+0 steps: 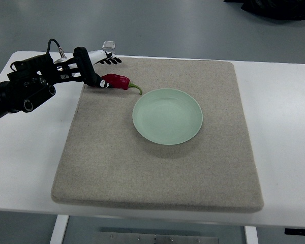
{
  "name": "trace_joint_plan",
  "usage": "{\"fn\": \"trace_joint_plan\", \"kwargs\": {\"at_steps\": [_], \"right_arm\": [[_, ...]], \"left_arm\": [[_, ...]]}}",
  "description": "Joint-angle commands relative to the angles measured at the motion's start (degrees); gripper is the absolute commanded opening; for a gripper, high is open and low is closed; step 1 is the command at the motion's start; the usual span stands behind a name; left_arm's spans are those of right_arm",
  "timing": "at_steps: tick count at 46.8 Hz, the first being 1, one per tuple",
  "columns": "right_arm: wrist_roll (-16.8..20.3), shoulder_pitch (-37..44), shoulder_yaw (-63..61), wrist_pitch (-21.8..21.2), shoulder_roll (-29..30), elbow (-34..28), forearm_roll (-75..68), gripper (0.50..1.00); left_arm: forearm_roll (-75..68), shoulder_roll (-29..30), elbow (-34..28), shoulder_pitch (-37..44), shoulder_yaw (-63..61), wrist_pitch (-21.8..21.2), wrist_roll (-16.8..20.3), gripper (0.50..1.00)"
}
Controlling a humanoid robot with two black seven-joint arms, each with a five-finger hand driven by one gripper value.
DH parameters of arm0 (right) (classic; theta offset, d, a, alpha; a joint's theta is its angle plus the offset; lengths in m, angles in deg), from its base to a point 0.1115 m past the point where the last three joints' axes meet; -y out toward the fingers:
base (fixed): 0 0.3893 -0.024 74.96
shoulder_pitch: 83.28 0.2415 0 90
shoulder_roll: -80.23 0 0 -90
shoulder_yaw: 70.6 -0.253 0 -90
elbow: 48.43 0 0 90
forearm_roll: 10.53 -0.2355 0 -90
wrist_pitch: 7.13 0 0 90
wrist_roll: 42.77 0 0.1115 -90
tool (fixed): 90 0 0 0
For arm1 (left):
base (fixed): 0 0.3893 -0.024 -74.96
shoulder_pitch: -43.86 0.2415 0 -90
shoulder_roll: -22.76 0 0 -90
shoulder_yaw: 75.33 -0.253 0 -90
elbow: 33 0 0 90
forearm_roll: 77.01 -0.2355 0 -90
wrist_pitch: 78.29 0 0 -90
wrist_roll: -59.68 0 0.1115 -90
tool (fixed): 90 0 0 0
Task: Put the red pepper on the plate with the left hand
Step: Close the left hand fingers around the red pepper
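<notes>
A red pepper (117,81) with a green stem lies on the grey felt mat (157,168), near its far left corner. A pale green plate (167,116) sits empty on the mat, just right of and nearer than the pepper; the stem tip almost reaches its rim. My left hand (102,71) comes in from the left edge and is over the mat's far left corner. One black digit (90,71) reaches down to the pepper's left end and touches it. The other fingers (111,60) are stretched out beyond the pepper, not around it. The right hand does not show.
The mat lies on a white table (279,127) that has bare strips on both sides. A small silver object (109,44) sits at the table's far edge behind the hand. Grey floor lies beyond the table.
</notes>
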Motion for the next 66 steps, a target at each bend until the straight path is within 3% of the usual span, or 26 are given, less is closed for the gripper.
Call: {"fn": "trace_joint_plan", "kwargs": {"at_steps": [1,16,28,31,57,66], "right_arm": [[0.00,0.00,0.00,0.00,0.00,-0.01,0.01,0.932],[0.00,0.00,0.00,0.00,0.00,-0.01,0.01,0.932],[0.00,0.00,0.00,0.00,0.00,-0.01,0.01,0.932],[0.00,0.00,0.00,0.00,0.00,-0.01,0.01,0.932],[0.00,0.00,0.00,0.00,0.00,-0.01,0.01,0.932],[0.00,0.00,0.00,0.00,0.00,-0.01,0.01,0.932]], "left_arm": [[0.00,-1.03,-0.65,0.32,0.00,0.01,-0.08,0.827],[-1.23,-1.91,-1.97,0.41,0.00,0.01,0.00,0.816],[-1.32,-1.82,-2.59,0.41,-1.40,0.01,0.00,0.776],[-1.23,-1.82,-2.68,0.41,-2.63,0.01,0.00,0.746],[-1.14,-1.64,-2.77,0.23,-2.63,-0.08,0.00,0.696],[-1.14,-1.64,-2.68,0.23,-2.63,-0.08,0.00,0.628]]}}
